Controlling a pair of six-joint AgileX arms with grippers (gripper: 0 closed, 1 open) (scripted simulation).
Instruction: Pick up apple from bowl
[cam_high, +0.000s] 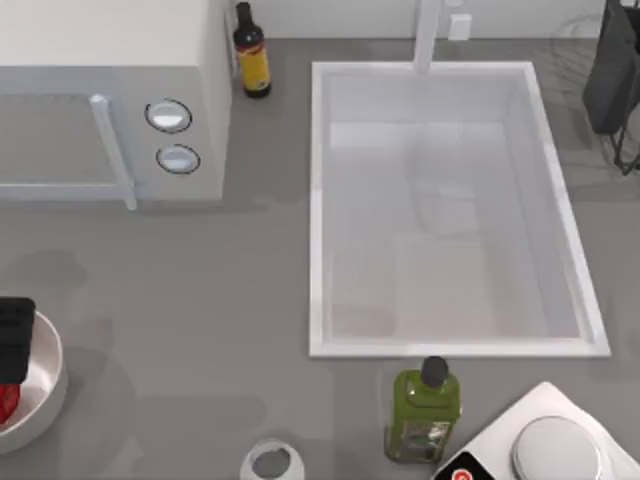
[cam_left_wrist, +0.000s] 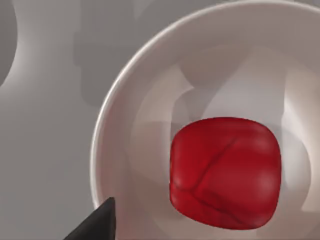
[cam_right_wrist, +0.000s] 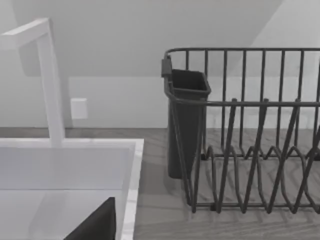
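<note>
The white bowl (cam_high: 50, 385) sits at the table's left edge, partly cut off in the top view. A sliver of the red apple (cam_high: 7, 402) shows inside it. My left gripper (cam_high: 13, 340) hangs over the bowl's far side, just above the apple. The left wrist view looks straight down into the bowl (cam_left_wrist: 112, 150), where the glossy, blocky apple (cam_left_wrist: 225, 172) rests on the pale floor, free of any grip. My right gripper (cam_high: 612, 70) is parked at the far right, by the dish rack.
A microwave (cam_high: 110, 100) and a dark sauce bottle (cam_high: 252, 55) stand at the back left. The sink (cam_high: 320, 210) with its faucet (cam_high: 428, 35) takes the middle. A green bottle (cam_high: 424, 415), a small white cup (cam_high: 270, 462) and a white scale (cam_high: 550, 450) line the front. A black dish rack (cam_right_wrist: 240, 130) stands at the back right.
</note>
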